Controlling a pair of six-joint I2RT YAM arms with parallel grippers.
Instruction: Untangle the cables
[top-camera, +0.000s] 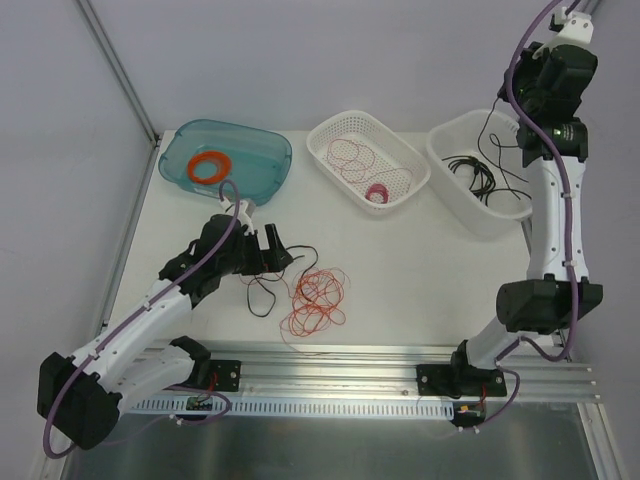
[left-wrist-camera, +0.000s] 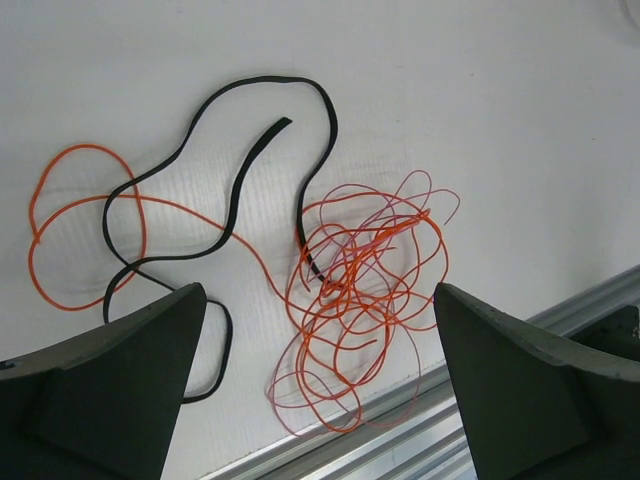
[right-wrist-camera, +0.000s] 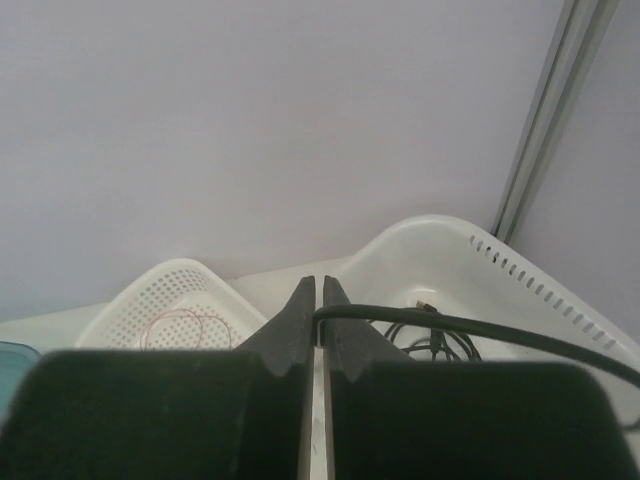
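A tangle of thin orange and red cables (top-camera: 318, 298) lies on the white table near the front rail, with a black cable (top-camera: 265, 290) looping to its left. In the left wrist view the tangle (left-wrist-camera: 360, 280) and the black cable (left-wrist-camera: 240, 170) lie on the table beyond my left gripper (left-wrist-camera: 320, 370). That gripper (top-camera: 275, 245) is open and empty, just left of the tangle. My right gripper (right-wrist-camera: 320, 315) is shut on a black cable (right-wrist-camera: 480, 330). It holds the cable high (top-camera: 508, 98) above the white bin (top-camera: 455, 135), where more black cable (top-camera: 482, 175) lies.
A teal tray (top-camera: 255, 150) at the back left holds a thick orange ring (top-camera: 210, 167). A white perforated basket (top-camera: 400, 150) in the middle back holds thin red wire and a small pink spool (top-camera: 377, 192). An aluminium rail (top-camera: 350, 360) runs along the near edge.
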